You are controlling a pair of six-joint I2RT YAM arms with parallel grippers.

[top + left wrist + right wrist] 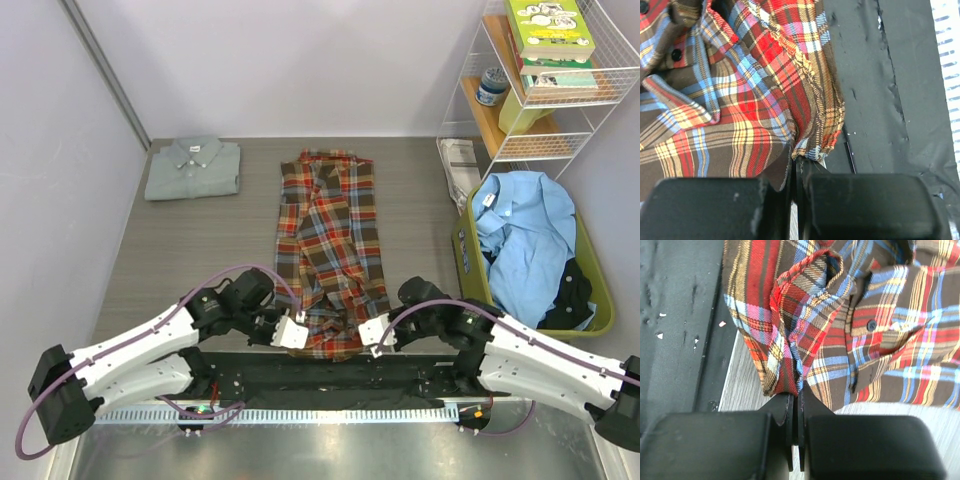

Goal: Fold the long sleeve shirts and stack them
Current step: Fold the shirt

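Pale walls close in a grey wood tabletop [200, 260]. From above, a wire shelf [470, 110] of books [550, 30] stands at the far right. Below it a green basket [465, 250] holds a crumpled blue shirt [520, 240]. The grey shirt [193, 168] lies folded at the far left, well apart from everything else. The plaid shirt [328, 240] lies in the middle as a narrow strip. Its long axis runs straight away from the arms, with the collar far and the hem near, just at the black mat [300, 375]. The left arm [130, 350] reaches the hem's left corner and the right arm [540, 350] its right corner. Neither is nearer, and all of the shirt but the hem lies beyond both sets of jaws.

In the left wrist view, the left jaws are pressed together and pinch the plaid hem [812, 145] where it bunches down between the fingers [705, 210]. The mat [880, 100] lies to the right.

In the right wrist view, the right jaws are likewise pressed together on a gathered fold of the hem [787, 375]. The button placket spreads away to the right. Bare tabletop [745, 385] and mat [675, 315] lie to the left.

With both near corners held, the next move looks like shifting the hem a short way and letting it go. The two arms would need to travel level, or the hem will skew. After the folding the grey shirt, on the left arm's side, is the stacking partner.
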